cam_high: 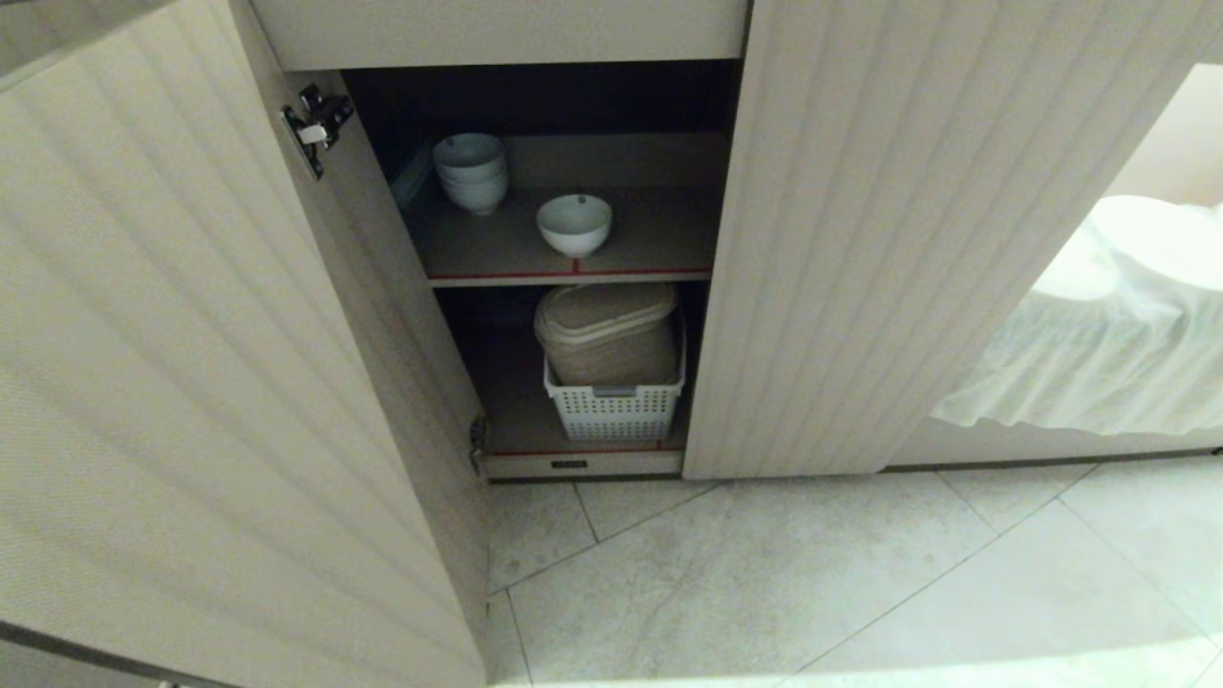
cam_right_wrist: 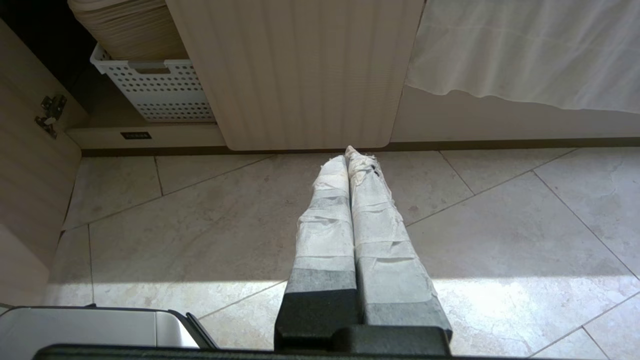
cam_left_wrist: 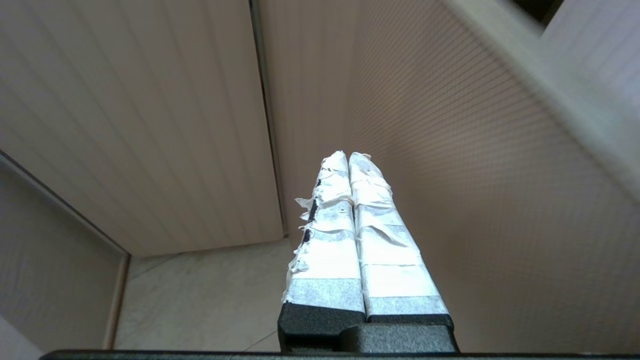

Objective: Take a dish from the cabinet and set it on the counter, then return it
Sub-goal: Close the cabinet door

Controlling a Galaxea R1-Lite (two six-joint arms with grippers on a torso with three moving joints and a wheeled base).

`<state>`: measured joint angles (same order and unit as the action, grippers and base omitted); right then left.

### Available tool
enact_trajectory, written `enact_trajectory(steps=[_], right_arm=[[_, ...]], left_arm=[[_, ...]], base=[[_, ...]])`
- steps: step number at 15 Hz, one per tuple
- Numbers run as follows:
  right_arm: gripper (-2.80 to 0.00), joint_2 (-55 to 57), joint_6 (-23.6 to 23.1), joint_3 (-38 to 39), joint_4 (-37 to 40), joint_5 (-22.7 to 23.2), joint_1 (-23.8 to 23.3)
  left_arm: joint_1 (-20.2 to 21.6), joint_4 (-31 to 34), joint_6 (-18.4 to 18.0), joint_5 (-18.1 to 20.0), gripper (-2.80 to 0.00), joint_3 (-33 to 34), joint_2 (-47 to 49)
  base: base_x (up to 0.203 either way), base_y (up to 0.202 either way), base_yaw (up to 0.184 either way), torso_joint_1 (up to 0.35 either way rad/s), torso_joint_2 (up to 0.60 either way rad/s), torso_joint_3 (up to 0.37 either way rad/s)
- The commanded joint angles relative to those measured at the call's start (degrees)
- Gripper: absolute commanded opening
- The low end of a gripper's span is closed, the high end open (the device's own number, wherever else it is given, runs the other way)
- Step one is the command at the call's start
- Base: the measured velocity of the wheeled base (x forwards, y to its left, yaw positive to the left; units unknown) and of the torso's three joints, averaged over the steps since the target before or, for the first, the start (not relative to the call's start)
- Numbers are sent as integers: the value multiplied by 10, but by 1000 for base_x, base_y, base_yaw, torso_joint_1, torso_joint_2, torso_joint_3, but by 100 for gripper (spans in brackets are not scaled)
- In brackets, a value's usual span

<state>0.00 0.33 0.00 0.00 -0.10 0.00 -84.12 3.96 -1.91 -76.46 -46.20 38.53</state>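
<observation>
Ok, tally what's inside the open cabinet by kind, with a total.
White bowls: 3, the lone dish at the shelf front, plus a stack of what looks like 2 behind it
White perforated basket: 1
Beige lidded container in the basket: 1
Total: 5

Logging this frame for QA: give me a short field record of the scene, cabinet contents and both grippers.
cabinet door: left door open, right door closed
upper shelf: single white bowl near the front; stack of white bowls behind it, to the left
lower shelf: white perforated basket holding a beige lidded container
left gripper: fingers shut, empty, beside the open door
right gripper: fingers shut, empty, over floor tiles
</observation>
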Motion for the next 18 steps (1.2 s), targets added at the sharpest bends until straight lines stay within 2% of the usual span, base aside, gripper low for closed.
enact_trajectory(steps=[1,5,13,15,18], right_arm=[[-280,0,0,0,0,0,1],[-280,0,0,0,0,0,0],[-280,0,0,0,0,0,0],[-280,0,0,0,0,0,0],[-280,0,0,0,0,0,1]], left_arm=[[0,0,1,-2,-280,6,13],[0,-1,6,0,-280,22,17],[0,-17,45,7,-280,43,44],[0,-17,65,7,-280,43,53],[0,-17,69,7,-280,45,52]], base=[[0,0,0,0,0,0],[0,0,0,0,0,0],[0,0,0,0,0,0],[0,0,0,0,0,0],[0,0,0,0,0,0]])
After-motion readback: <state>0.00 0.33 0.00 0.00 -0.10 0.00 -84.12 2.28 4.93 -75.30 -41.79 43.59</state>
